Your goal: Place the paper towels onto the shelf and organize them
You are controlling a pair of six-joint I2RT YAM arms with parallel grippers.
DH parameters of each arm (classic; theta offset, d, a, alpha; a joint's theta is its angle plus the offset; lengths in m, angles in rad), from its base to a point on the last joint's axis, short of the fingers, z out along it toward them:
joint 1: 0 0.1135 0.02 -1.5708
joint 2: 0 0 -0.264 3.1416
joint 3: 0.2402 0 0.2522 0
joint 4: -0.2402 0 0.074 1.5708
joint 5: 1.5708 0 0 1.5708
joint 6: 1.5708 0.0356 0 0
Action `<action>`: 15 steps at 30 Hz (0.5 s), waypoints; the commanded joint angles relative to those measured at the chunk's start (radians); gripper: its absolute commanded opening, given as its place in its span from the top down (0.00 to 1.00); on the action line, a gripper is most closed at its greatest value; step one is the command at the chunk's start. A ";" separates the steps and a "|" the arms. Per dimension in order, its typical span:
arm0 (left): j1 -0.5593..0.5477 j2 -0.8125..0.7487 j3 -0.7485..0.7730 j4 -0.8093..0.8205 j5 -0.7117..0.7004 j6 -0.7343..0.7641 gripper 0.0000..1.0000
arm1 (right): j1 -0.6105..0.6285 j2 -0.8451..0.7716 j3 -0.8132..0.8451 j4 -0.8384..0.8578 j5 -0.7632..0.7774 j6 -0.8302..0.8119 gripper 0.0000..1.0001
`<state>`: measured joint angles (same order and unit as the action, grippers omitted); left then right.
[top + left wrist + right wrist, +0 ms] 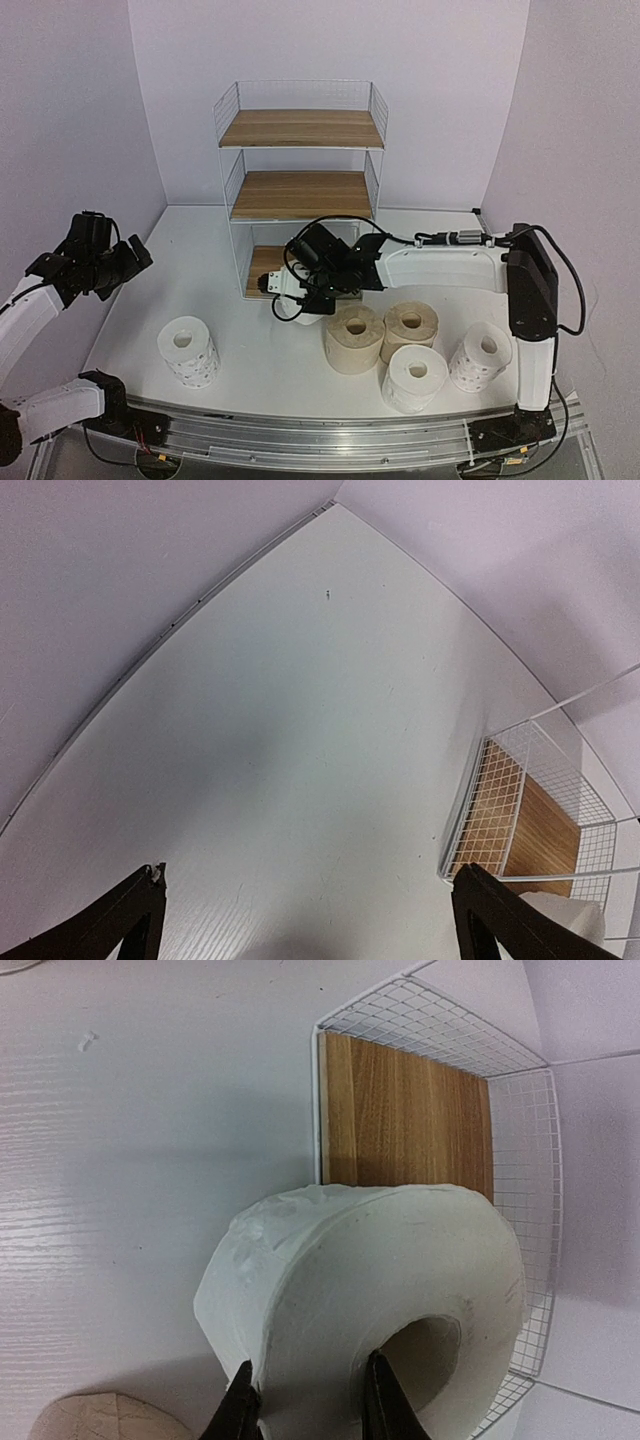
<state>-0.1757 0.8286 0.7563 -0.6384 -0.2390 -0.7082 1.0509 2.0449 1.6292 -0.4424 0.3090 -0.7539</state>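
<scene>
Right gripper (308, 1397) nearly closed, pinching the wall of a plain white roll (380, 1270): one finger inside the hollow core, the other on the outer wrap. Roll held roughly upright, core opening toward the wrist camera. From the right wrist it sits at the front edge of the bottom board of the shelf (410, 1120), overlapping that edge; cannot tell whether it touches the board or the table (265, 365). White mesh side panel just beside the roll on the far side. From above, the right arm reaches across the table and the gripper (300, 300) and wrist cover most of the bottom tier's opening. Top and middle boards show wood grain across their visible width. Near the gripper, toward the arm bases: two beige rolls (354, 338) (411, 322) upright and touching each other, the first just beside the held roll; its top edge shows in the right wrist view's lower left corner. Closer in: another plain white roll (416, 378) and a dotted-print roll (481, 355), upright and side by side. Second dotted-print roll (188, 350) stands alone on the left half of the table, well apart from the rest. Left gripper (315, 930) fully open, holding nothing, raised over the table's left edge, well apart from shelf and rolls; shelf's lower corner visible at its right.
</scene>
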 commanded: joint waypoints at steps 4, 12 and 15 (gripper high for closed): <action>0.000 0.009 0.006 0.005 -0.003 -0.001 0.00 | -0.031 -0.011 0.069 0.125 0.048 -0.072 1.00; 0.000 0.018 0.003 0.004 0.004 0.001 0.00 | -0.085 0.027 0.092 0.164 0.056 -0.082 1.00; 0.000 0.021 0.008 0.003 -0.002 0.002 0.00 | -0.100 0.036 0.096 0.169 0.066 -0.086 1.00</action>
<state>-0.1757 0.8412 0.7563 -0.6384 -0.2382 -0.7074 0.9726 2.0658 1.6723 -0.3505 0.3385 -0.8213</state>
